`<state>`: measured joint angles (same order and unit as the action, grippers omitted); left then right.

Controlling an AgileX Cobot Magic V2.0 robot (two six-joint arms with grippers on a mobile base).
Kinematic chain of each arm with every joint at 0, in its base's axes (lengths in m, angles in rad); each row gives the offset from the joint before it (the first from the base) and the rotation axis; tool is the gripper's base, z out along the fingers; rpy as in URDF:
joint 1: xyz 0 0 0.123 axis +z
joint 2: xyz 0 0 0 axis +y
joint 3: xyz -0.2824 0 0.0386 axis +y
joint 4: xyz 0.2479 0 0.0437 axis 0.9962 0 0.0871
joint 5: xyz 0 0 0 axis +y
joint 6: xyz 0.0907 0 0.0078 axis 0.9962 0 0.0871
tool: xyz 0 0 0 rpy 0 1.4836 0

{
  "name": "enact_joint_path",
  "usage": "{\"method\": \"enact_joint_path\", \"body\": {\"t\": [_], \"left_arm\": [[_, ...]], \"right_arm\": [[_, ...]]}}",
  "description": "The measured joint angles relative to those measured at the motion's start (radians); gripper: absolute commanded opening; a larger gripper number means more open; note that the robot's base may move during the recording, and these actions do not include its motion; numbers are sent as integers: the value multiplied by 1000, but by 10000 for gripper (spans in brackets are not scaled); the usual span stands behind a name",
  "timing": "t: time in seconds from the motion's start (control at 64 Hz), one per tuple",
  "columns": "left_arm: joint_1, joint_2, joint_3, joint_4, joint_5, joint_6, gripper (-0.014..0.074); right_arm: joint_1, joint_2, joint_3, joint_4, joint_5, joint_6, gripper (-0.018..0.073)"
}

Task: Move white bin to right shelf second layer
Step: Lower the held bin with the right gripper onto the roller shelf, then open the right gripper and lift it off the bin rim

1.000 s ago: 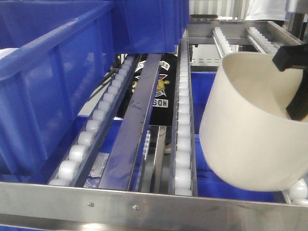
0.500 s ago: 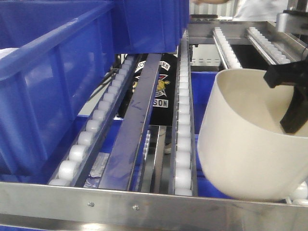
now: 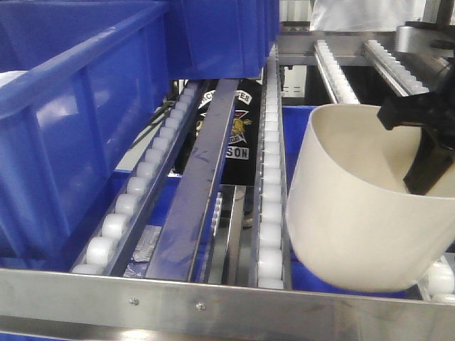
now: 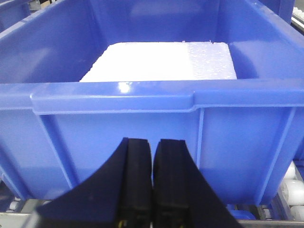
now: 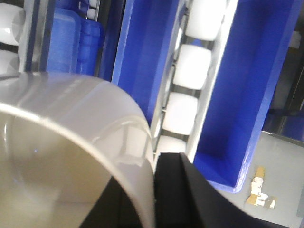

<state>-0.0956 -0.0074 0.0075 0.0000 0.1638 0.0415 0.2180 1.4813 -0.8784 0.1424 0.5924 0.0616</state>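
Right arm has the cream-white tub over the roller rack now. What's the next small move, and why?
Probably ease it straight down, then release. The right gripper is clamped on the rim of the cream-white glossy plastic tub, which hangs tilted just behind the steel front lip of the sloped roller rack level. Whether its base already touches the small white rollers can't be told.

White bin (image 3: pixel 355 213) on roller rack level (image 3: pixel 270 213), right of blue crate (image 3: pixel 64 135).
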Motion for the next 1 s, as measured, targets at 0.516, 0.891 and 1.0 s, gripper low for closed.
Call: {"method": "enact_joint_path", "body": {"t": [0.516,0.891,1.0], "left_arm": [[0,0,0,0,0,0,85],[0,0,0,0,0,0,85],[0,0,0,0,0,0,85]], "right_arm": [[12,21,-2,0,12,2,56],[12,21,-2,2,14,2,278],[12,21,-2,7,17,2,473]]}}
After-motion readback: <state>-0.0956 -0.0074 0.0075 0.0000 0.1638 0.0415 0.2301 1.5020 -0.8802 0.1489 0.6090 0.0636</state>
